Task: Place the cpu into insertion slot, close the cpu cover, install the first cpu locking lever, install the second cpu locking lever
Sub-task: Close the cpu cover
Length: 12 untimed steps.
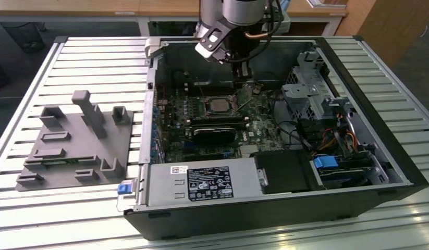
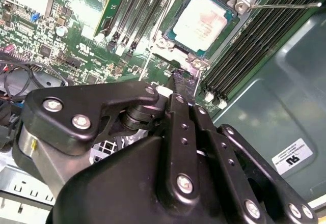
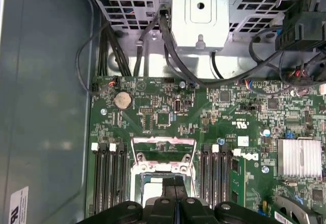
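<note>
Silver-grey and square, the small flat cpu (image 2: 204, 23) lies in the black square insertion slot (image 2: 175, 12) on the green circuit board (image 3: 153, 107). In the exterior view the black gripper (image 1: 242, 80) hangs at 1 o'clock of the cpu, near it. Its fingers are pressed together and hold nothing. The thin grey metal cpu cover (image 3: 164, 142) is swung open beside the cpu, and green board shows through its window.

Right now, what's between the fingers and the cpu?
In the second wrist view, only the grey metal rim of the insertion slot and a screw lie between the fingers and the seated cpu.
</note>
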### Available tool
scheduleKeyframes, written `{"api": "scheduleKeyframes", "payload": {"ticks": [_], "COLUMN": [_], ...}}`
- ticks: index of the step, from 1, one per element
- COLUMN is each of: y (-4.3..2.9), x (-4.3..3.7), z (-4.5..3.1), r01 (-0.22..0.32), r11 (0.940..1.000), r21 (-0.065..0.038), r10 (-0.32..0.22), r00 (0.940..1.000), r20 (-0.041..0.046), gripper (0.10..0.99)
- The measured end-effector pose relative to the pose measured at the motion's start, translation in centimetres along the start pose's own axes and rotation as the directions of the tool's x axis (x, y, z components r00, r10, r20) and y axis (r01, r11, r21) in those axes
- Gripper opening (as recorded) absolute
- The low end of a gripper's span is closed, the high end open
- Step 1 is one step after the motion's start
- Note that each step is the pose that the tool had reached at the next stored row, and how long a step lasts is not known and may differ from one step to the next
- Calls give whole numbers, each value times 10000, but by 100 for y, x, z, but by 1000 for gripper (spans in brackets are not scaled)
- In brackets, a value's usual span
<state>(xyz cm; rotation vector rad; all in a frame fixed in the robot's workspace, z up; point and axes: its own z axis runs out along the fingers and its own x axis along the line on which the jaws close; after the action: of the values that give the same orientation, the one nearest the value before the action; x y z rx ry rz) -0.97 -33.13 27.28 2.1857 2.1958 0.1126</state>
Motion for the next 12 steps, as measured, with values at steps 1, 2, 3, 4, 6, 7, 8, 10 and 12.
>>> {"api": "scheduleKeyframes", "payload": {"ticks": [1,2,3,4,6,7,8,10,12], "y": [5,11,16,23,36,42,48,60,72], "x": [0,0,0,0,0,0,0,0,0], "z": [1,2,3,4,6,7,7,9,10], "r01": [0,0,0,0,0,-1,-1,0,0], "r11": [10000,10000,10000,10000,10000,10000,10000,10000,10000], "r21": [-1,0,0,-1,-1,-1,0,-1,0], "r10": [0,0,0,0,0,1,1,0,0], "r00": [10000,10000,10000,10000,10000,10000,10000,10000,10000], "r20": [0,0,0,0,-1,-1,0,0,0], "gripper": [106,106,106,106,106,106,106,106,106]}}
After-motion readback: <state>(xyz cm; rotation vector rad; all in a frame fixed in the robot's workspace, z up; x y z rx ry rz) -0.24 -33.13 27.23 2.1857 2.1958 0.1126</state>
